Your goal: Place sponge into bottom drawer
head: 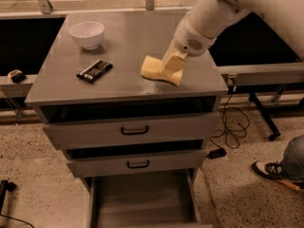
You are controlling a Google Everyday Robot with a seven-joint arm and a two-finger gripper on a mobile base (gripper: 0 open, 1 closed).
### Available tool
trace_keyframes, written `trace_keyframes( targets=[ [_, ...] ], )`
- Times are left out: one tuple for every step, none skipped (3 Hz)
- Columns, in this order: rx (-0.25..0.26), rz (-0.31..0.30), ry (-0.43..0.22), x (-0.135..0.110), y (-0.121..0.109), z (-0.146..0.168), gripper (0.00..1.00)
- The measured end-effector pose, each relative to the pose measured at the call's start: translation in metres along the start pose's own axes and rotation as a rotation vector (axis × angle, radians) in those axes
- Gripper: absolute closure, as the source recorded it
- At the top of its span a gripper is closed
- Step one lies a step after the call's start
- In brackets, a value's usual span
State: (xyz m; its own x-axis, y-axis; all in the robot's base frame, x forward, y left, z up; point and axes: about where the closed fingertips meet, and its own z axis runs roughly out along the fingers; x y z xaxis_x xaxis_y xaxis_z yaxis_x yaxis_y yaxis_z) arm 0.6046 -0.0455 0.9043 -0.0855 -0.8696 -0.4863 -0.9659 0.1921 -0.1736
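The pale yellow sponge is held in my gripper just above the grey cabinet top, right of centre near the front edge. My gripper comes down from the upper right and its tip sits on the sponge's right part, covering it. The bottom drawer is pulled out below the cabinet, its flat grey floor bare.
A white bowl stands at the back left of the top and a black flat packet lies left of the sponge. Two upper drawers with black handles stand slightly ajar. A black cable and a person's shoe are on the floor at right.
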Motion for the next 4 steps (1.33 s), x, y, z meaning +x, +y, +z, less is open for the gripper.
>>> trace_keyframes(
  targets=[
    [0.041, -0.075, -0.073, 0.009, 0.015, -0.022, 1.0],
    [0.006, -0.158, -0.016, 0.028, 0.043, -0.014, 1.0],
    [-0.079, -0.252, 0.056, 0.044, 0.091, 0.012, 1.0],
    [-0.124, -0.33, 0.099, 0.043, 0.109, 0.026, 1.0]
  ],
)
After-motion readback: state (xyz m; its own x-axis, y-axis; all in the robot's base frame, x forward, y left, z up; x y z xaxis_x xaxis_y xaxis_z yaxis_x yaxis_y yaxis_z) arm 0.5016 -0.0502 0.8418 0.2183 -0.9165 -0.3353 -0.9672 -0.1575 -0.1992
